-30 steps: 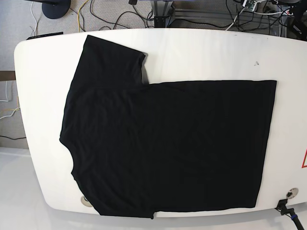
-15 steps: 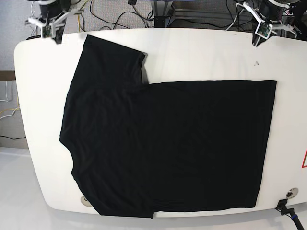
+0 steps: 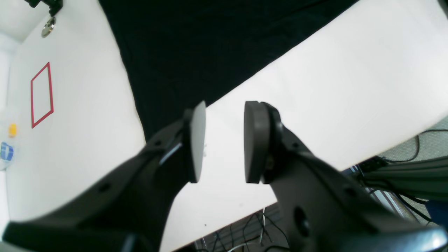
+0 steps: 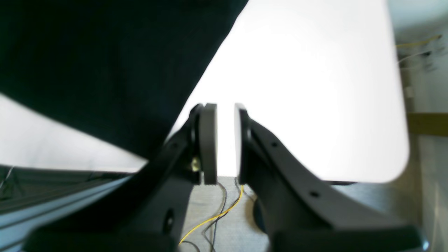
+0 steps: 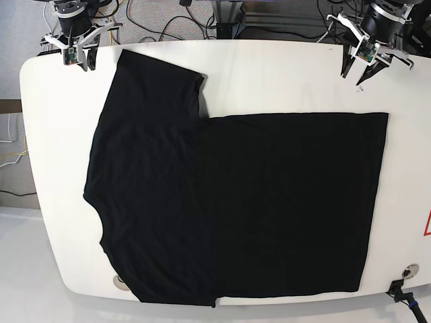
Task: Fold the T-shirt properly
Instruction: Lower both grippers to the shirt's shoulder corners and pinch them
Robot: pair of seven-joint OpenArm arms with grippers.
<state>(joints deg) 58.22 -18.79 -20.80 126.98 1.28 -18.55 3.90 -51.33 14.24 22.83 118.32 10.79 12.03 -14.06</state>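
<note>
Base view shows the T-shirt (image 5: 236,202) spread flat across the white table (image 5: 283,74), a sleeve reaching the upper left. My left gripper (image 5: 361,64), upper right, has its jaws parted around nothing; my right gripper (image 5: 75,59), upper left, shows a narrow gap, also empty. I judge the fold not begun: I should drop each onto an edge corner and pinch one clean layer.

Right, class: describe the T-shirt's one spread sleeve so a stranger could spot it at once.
Start at the white table, nearly covered by the black T-shirt. Its sleeve juts toward the far edge, the only part extending beyond the body's straight side.
</note>
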